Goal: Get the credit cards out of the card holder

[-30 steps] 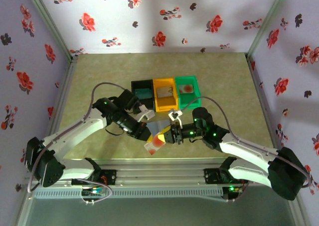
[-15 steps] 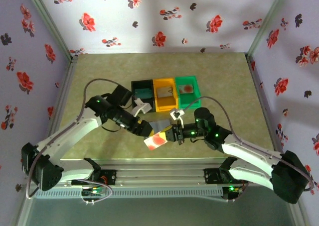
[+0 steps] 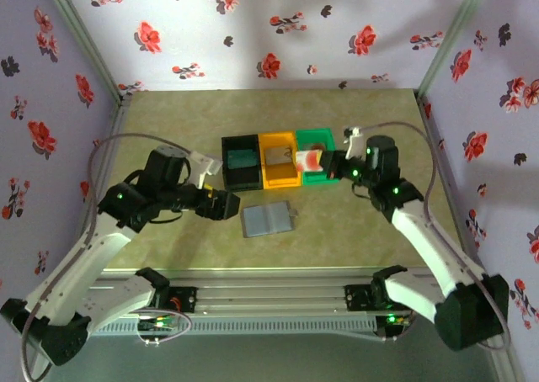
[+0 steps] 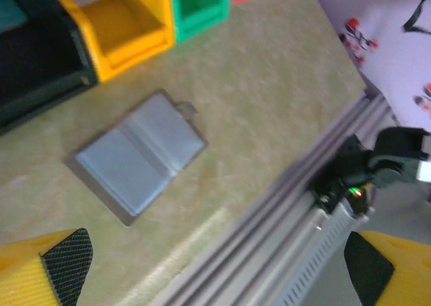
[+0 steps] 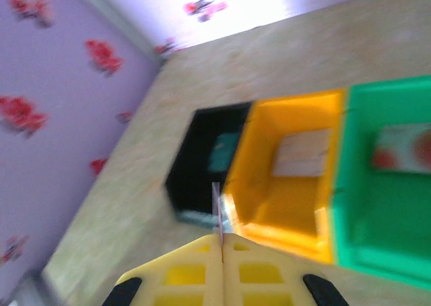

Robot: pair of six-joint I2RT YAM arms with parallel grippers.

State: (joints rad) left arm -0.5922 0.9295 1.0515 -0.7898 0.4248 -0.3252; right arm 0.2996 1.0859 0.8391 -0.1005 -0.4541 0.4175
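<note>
Olive table [image 3: 354, 230]: grey card holder [image 3: 268, 220] lies spread; left gripper [image 3: 223, 204] open, right gripper [image 5: 221, 244] pinches pale card [image 3: 312, 156].

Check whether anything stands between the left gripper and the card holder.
Nothing visible does. In the top view the left gripper, open, hangs just left of the card holder, with bare table between them. The bins stand behind the holder, off that line.

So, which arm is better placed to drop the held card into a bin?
Right. The right gripper is shut on the pale, red-blotted credit card and already at the green bin. The left gripper is open, holding nothing, beside the grey card holder on the table.
</note>
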